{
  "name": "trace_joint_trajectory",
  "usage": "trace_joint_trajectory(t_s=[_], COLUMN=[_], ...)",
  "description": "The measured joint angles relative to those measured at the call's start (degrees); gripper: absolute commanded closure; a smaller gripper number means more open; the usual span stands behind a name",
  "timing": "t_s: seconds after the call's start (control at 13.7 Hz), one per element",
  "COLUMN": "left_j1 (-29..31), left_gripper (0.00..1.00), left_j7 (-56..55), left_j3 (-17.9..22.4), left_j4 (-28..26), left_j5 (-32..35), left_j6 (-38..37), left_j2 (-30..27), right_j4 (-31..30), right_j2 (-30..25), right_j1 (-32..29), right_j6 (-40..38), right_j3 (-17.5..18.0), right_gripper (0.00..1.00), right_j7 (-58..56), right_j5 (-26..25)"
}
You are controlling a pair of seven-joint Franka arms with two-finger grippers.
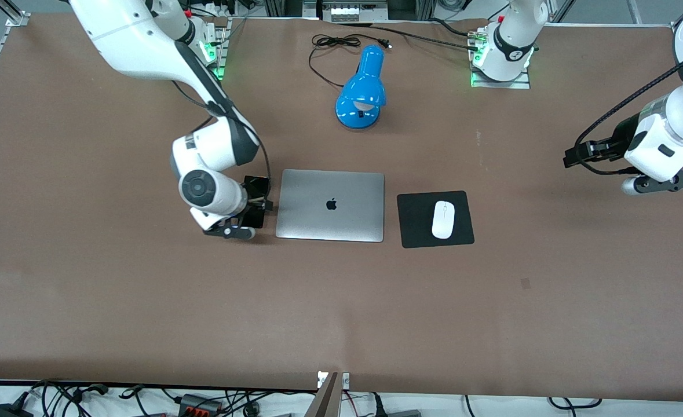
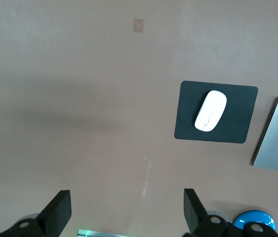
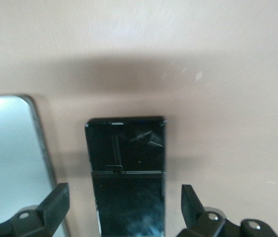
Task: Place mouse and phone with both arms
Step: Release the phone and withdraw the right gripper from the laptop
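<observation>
The black phone [image 1: 258, 185] lies flat on the table beside the closed laptop, toward the right arm's end. My right gripper [image 1: 255, 202] is low over it and open. In the right wrist view the phone [image 3: 126, 168] lies between the fingers [image 3: 57, 200] with a gap on each side; the gripper's middle [image 3: 125, 205] is over the phone. The white mouse [image 1: 443, 219] rests on the black mat [image 1: 416, 223]. My left gripper [image 1: 577, 155] is open and empty, held up over bare table toward the left arm's end. Its wrist view [image 2: 127, 207] shows the mouse [image 2: 210, 110] some way off.
A closed silver laptop [image 1: 330, 205] lies between the phone and the mat. A blue desk lamp [image 1: 362, 90] with a black cable [image 1: 332, 41] lies farther from the front camera than the laptop. The brown table [image 1: 341, 313] is bare nearer the front camera.
</observation>
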Motion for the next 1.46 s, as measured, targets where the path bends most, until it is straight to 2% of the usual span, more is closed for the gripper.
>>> trace_joint_trajectory(t_s=[0.37, 0.66, 0.88, 1.02, 1.24, 1.46], left_j1=[-0.14, -0.61, -0.68, -0.71, -0.72, -0.66], left_gripper=[0.0, 0.0, 0.0, 0.0, 0.0, 0.0], left_j7=[0.02, 0.03, 0.03, 0.03, 0.03, 0.03], left_j3=[-0.53, -1.7, -1.94, -2.36, -2.6, -2.59], left_j4=[1.1, 1.07, 1.08, 1.09, 1.09, 1.08], left_j5=[1.3, 2.67, 2.86, 2.87, 2.87, 2.87], left_j6=[0.01, -0.13, -1.36, -2.27, -2.66, -2.75], left_j2=[0.36, 0.33, -0.28, -0.91, -1.52, -1.57], right_j4=[14.15, 21.66, 23.22, 23.24, 23.3, 23.48], right_j2=[-5.12, -6.93, -10.12, -12.08, -13.28, -15.23], right_j1=[-3.28, -8.67, -12.31, -15.66, -18.06, -18.45], right_j6=[-18.62, -21.94, -23.89, -25.62, -26.1, -26.19], right_j3=[-0.4, -0.63, -0.88, -1.62, -6.19, -7.47], right_gripper=[0.0, 0.0, 0.0, 0.0, 0.0, 0.0], right_j7=[-4.7, -9.86, -11.45, -17.47, -23.75, -25.5], right_j5=[-3.0, -3.09, -3.09, -3.13, -3.02, -3.01])
